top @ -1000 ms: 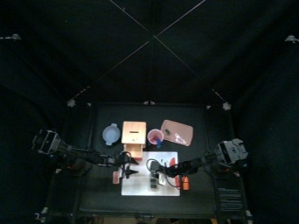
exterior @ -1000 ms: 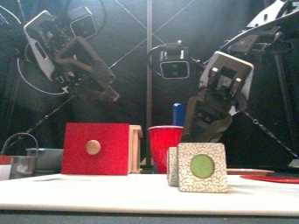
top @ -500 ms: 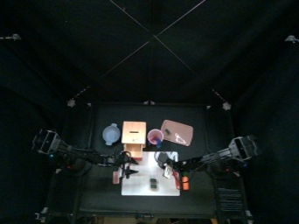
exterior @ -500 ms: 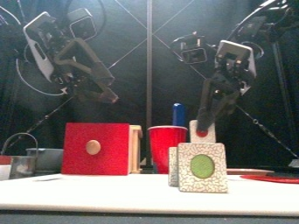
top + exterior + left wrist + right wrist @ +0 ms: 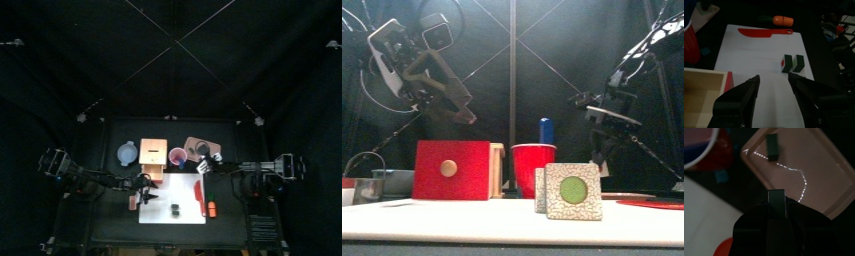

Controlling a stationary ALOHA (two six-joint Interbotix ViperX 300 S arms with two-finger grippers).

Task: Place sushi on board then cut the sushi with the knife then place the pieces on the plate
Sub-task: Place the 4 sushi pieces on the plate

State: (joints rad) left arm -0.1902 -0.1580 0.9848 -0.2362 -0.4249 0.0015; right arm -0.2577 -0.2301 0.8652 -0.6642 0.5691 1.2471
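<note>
On the white board [image 5: 167, 213] stand two dark green sushi pieces [image 5: 175, 209] [image 5: 793, 63] [image 5: 567, 192], side by side. Along the board's right side lies the red knife [image 5: 197, 196] [image 5: 764, 33]. My right gripper [image 5: 205, 166] [image 5: 776, 208] hangs over the pink plate [image 5: 197, 147] [image 5: 804, 163], shut on one sushi piece [image 5: 776, 199]. Another sushi piece [image 5: 772, 144] lies on the plate. My left gripper [image 5: 150, 184] [image 5: 774, 77] is open and holds nothing, low over the board's left part, next to the wooden box [image 5: 703, 86].
Behind the board stand the wooden box [image 5: 152, 151] with its red drawer front [image 5: 452, 170], the red cup [image 5: 178, 155] [image 5: 532, 168] holding a blue knife [image 5: 547, 130], and the blue-grey bowl [image 5: 127, 153]. An orange toy [image 5: 211, 209] [image 5: 783, 20] lies right of the board.
My right gripper has risen from the board with a sushi piece and moved back and to the right, over the pink plate. The left arm has stayed put.
</note>
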